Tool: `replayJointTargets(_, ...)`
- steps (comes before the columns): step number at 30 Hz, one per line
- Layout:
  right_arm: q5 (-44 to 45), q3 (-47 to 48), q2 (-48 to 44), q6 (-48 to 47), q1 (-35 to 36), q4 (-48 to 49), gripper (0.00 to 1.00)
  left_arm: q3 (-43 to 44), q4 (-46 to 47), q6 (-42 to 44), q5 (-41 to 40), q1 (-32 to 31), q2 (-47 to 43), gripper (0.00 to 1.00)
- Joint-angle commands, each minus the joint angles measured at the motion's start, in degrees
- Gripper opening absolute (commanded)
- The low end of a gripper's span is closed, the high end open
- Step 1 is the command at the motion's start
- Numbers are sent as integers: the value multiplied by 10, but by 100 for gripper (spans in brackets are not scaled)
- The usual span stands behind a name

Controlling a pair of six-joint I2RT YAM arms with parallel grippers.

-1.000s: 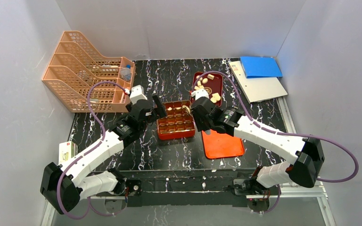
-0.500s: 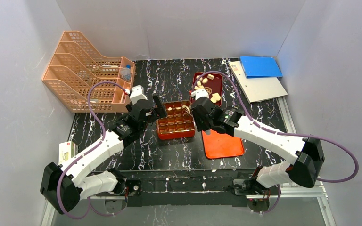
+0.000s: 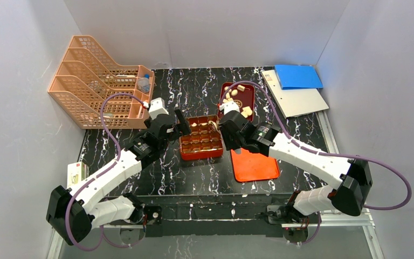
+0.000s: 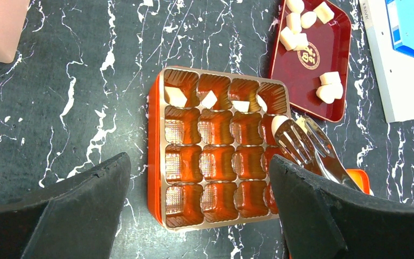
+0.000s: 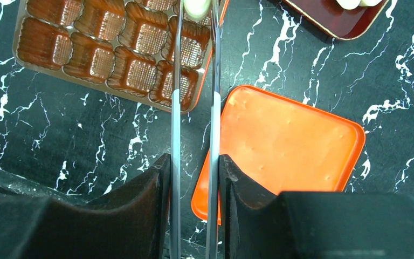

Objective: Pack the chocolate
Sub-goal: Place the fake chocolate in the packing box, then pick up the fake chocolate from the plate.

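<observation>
The orange-red compartmented box lies mid-table, with chocolate pieces in its far row. More chocolate lies on the dark red tray behind it, which also shows in the left wrist view. My right gripper is shut on metal tongs. The tong tips pinch one pale chocolate piece above the box's right side. My left gripper is open and empty, well above the box's left edge.
An orange lid lies right of the box, under my right arm. A peach file rack stands at the back left. A blue folder and a grey one lie at the back right. A small white box sits at the left edge.
</observation>
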Motion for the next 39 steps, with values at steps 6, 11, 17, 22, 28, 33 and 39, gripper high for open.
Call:
replayJointTargets(6,4,8,-20,2,3,26,42,20,-17,3,-3,3,5,97)
replayJointTargets(11,4,7,-21,1,3,27,44,19,-16,3,-1,3,8,97)
replayJointTargets(17,3,5,-23,0,3,28,38,20,-16,3,-1,3,9,97)
replayJointTargets(22,14,11,-33,-3,2,33,28,17,-16,0,-2,3,10,97)
replayJointTargets(28,50,27,-41,-4,2,24,23,16,-14,-2,0,3,10,97)
replayJointTargets(33,103,35,-37,-12,-8,16,24,15,-11,-1,1,3,10,97)
replayJointTargets(39,77,34,-24,-43,-90,49,27,14,-3,-1,4,4,10,97)
